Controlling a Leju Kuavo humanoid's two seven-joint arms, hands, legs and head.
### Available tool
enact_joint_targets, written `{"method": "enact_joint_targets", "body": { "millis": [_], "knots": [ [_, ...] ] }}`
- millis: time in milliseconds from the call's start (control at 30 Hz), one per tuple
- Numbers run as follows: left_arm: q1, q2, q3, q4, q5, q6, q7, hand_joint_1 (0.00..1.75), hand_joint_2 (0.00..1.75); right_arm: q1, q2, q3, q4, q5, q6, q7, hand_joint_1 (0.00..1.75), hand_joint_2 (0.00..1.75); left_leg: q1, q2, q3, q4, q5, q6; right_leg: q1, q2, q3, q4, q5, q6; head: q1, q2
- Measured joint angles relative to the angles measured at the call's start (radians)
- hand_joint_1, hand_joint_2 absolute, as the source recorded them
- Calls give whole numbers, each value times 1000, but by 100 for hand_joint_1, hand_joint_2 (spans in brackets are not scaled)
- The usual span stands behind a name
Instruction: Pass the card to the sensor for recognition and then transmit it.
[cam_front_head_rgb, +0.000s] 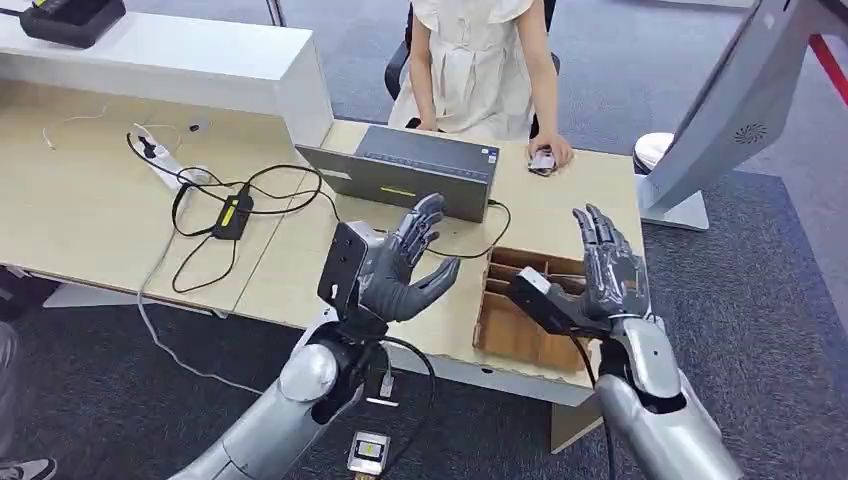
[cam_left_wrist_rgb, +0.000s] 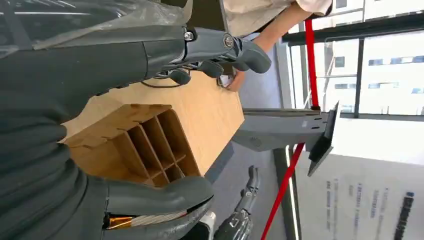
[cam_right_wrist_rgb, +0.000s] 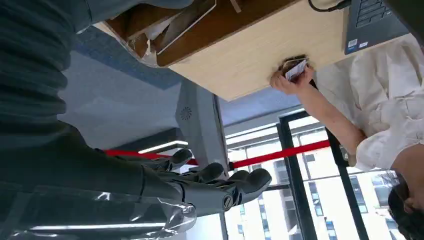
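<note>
Card (cam_front_head_rgb: 541, 160), small and whitish, under person's hand (cam_front_head_rgb: 552, 152) at table's (cam_front_head_rgb: 90, 215) far edge; left hand (cam_front_head_rgb: 405, 268), right hand (cam_front_head_rgb: 607, 262) both raised, fingers spread, grasping nothing.

An office: a wood worktop (cam_front_head_rgb: 100, 220) carrying a laptop (cam_front_head_rgb: 420, 170) and power strip (cam_front_head_rgb: 160, 158), grey carpet (cam_front_head_rgb: 760, 290), and a person (cam_front_head_rgb: 480, 60) seated opposite.

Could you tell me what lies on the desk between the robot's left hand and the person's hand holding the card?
In the head view, the open laptop sits between the left hand and the person's hand on the card; a black cable runs along its near side.
</note>
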Motion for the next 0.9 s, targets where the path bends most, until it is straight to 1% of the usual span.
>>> {"method": "enact_joint_targets", "body": {
  "millis": [300,633,900],
  "knots": [
    [-8,-5,-6,0,15,14,-4,0,175,-9,15,16,34,-27,3,-6,0,175,0,0,0,0,0,0,0,0,0,0,0,0,0,0],
    [-8,-5,-22,2,18,17,-2,0,175,-12,16,30,72,-39,10,-3,0,175,0,0,0,0,0,0,0,0,0,0,0,0,0,0],
    [-6,-5,-23,9,5,6,-11,0,175,-31,15,28,123,-79,-16,-9,0,175,0,0,0,0,0,0,0,0,0,0,0,0,0,0]
  ]
}}
